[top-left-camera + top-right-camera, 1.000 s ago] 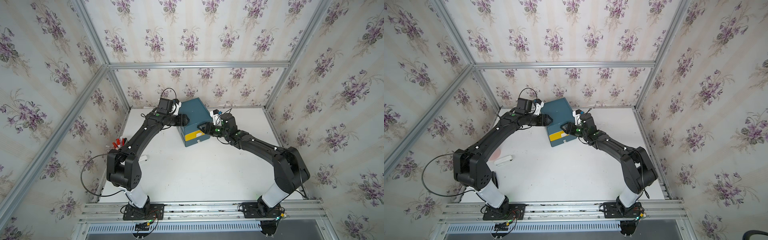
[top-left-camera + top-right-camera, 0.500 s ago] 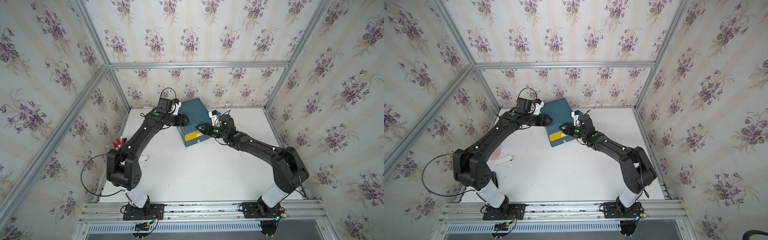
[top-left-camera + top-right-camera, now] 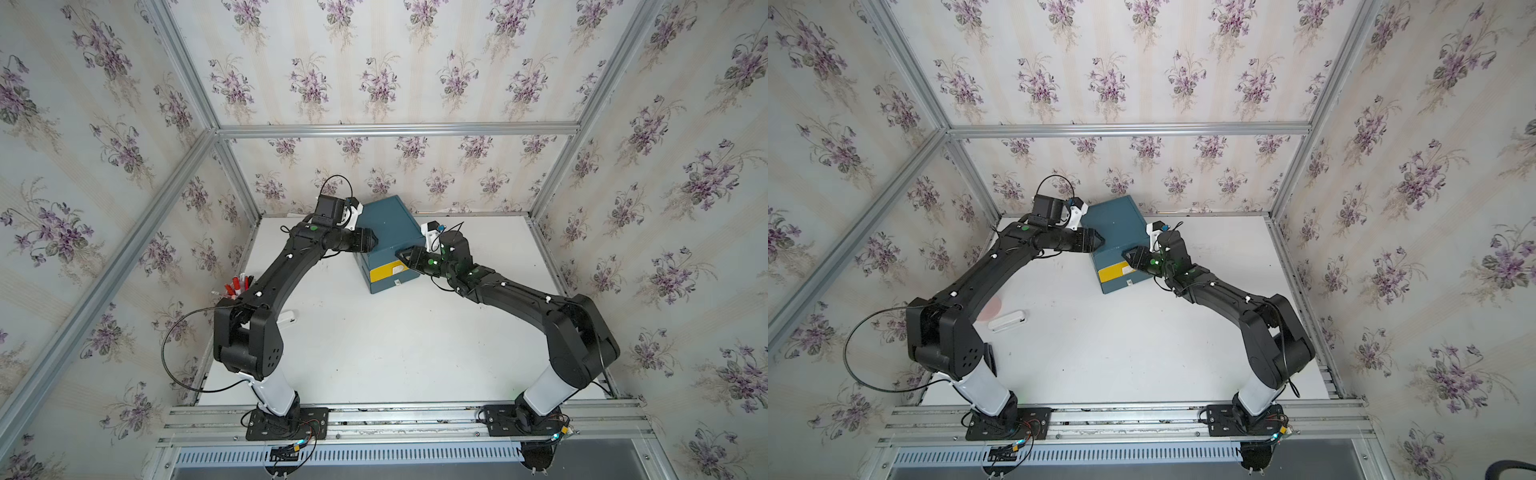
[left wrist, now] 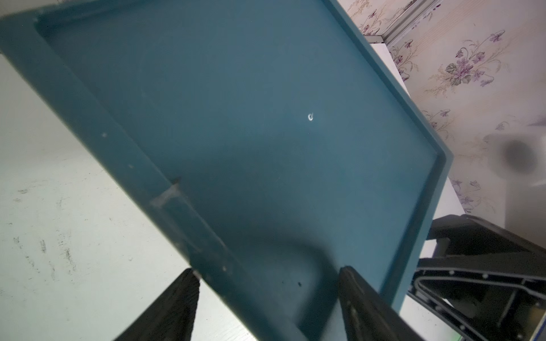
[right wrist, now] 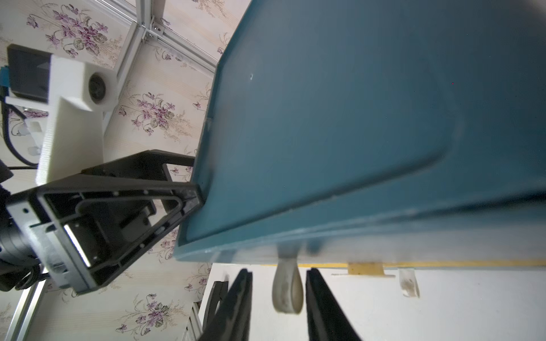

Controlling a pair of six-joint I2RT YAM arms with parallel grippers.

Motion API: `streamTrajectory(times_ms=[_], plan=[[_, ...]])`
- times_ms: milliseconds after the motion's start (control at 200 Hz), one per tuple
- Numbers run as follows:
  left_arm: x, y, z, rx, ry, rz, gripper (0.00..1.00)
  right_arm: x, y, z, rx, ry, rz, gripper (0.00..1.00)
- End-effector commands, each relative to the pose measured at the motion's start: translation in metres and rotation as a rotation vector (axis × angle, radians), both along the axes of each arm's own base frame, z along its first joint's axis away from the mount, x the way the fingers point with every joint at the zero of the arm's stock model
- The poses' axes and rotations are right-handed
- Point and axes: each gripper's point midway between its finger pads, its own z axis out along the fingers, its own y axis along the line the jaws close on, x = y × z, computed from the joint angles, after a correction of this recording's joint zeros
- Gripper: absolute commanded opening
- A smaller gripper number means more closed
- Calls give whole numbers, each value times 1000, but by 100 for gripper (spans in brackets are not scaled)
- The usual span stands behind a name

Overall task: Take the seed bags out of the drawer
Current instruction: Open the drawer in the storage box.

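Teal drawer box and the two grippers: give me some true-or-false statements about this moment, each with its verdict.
1. A drawer of the teal box is pulled out. False: the front, including the yellow drawer front, looks flush in both top views.
2. The right gripper has a finger on either side of the white loop pull on the box's front. True.
3. Seed bags lie on the table. False: no seed bags show in any view.
4. The left gripper is at the box's top edge, on the side away from the right gripper. True.
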Motion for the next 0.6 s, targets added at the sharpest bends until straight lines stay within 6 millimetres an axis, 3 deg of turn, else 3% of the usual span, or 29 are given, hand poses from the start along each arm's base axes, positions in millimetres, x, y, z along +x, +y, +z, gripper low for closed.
streamTrajectory(times_ms=[0, 290, 600], plan=[[-9, 4, -12, 32, 50, -13, 77, 6, 1, 5, 13, -14, -18, 31], [-9, 2, -11, 26, 51, -21, 77, 2, -1, 4, 16, 1, -18, 0], [-14, 3, -1, 16, 36, -23, 77, -28, -2, 2, 5, 22, 50, 0]])
